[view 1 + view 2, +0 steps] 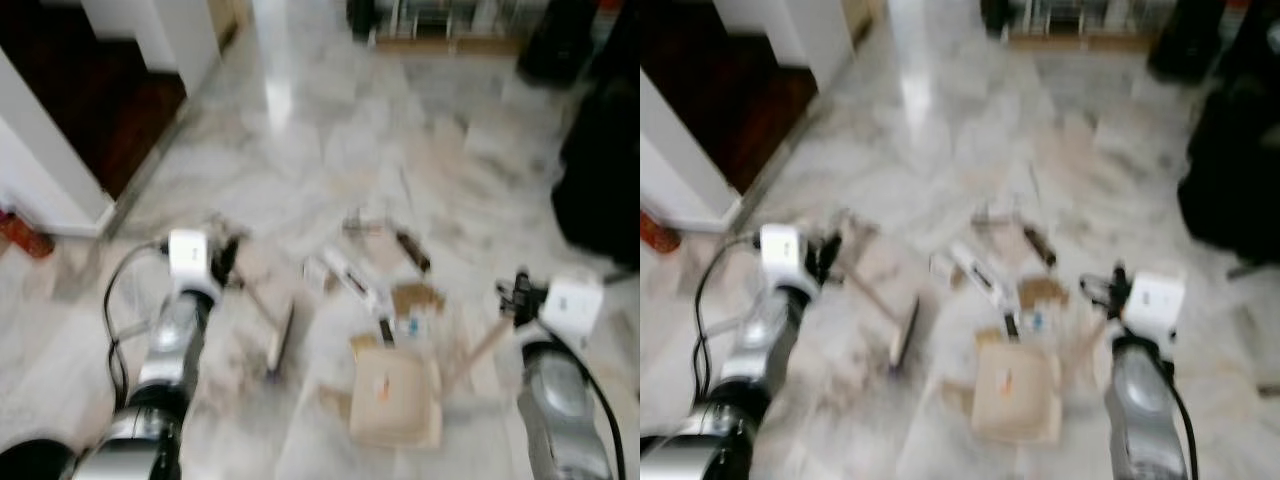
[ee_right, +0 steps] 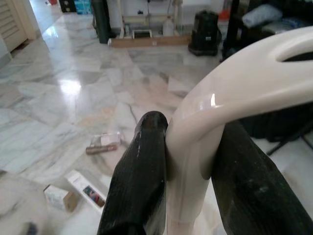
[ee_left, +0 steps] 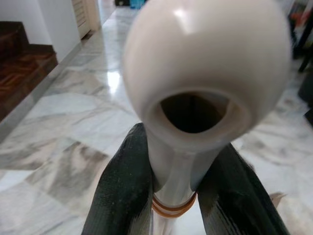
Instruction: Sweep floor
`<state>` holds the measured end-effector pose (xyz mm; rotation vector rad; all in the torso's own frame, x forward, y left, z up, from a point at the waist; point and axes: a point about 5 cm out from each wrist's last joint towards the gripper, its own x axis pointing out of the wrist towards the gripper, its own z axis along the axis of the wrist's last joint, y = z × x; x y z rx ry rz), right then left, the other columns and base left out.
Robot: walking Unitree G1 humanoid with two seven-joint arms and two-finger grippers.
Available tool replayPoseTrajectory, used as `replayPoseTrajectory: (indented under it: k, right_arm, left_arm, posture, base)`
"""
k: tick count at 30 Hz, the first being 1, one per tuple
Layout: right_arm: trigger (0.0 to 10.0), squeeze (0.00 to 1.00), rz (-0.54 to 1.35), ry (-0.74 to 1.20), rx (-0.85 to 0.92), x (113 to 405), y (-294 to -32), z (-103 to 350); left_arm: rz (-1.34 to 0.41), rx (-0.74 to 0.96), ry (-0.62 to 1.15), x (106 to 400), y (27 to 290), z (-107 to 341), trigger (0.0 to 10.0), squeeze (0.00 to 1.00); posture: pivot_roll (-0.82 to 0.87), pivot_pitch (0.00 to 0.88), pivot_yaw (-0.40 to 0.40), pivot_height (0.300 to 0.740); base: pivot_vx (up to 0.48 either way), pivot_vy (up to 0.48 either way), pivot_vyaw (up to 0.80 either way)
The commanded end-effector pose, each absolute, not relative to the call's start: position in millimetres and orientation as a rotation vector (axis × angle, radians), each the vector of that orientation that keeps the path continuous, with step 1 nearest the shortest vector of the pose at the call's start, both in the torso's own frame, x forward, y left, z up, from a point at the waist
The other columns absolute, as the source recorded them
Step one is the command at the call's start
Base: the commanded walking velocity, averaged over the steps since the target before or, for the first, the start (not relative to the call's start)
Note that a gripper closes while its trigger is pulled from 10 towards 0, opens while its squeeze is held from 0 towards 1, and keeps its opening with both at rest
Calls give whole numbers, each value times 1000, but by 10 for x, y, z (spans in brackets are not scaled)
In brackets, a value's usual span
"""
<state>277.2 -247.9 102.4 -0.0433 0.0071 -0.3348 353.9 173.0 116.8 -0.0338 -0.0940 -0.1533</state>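
Both grippers grip rigid, light, glossy plastic handles: left gripper [image 3: 171, 196] clamps the broom [image 1: 280, 340], right gripper [image 2: 188, 196] the dustpan [image 1: 395, 395], lower centre. Slippery; I'd hold near the ends.

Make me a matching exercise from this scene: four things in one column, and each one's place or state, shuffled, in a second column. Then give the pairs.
Things:
1. small brush with a pale handle
2. tan dustpan with a long pale handle
3. red object
4. scattered litter of small boxes and wrappers

Places or states:
A. on the marble floor between the two arms, beyond the dustpan
B. handle gripped by the left gripper
C. by the foot of the white wall, far left
D. handle gripped by the right gripper

Pairs: 1-B, 2-D, 3-C, 4-A
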Motion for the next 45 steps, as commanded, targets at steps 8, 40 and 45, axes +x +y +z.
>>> replayPoseTrajectory:
  k: [8,40,45]
  right_arm:
    - [10000,0,-377,-39,-79,2723,-2597,1120]
    - [10000,0,-378,-38,-74,2731,-2647,1157]
    - [10000,0,-372,-35,-75,2731,-2631,1154]
  left_arm:
    - [-149,-21,-124,3548,1767,1235,10000,0]
    - [-117,-21,-121,3544,1786,1220,10000,0]
    - [-115,-22,-117,3541,1787,1213,10000,0]
  posture:
    - [59,123,47,740]
    - [52,137,32,740]
    - [52,136,30,740]
  base:
    - [253,0,0]
    - [200,-131,0]
    - [0,0,0]
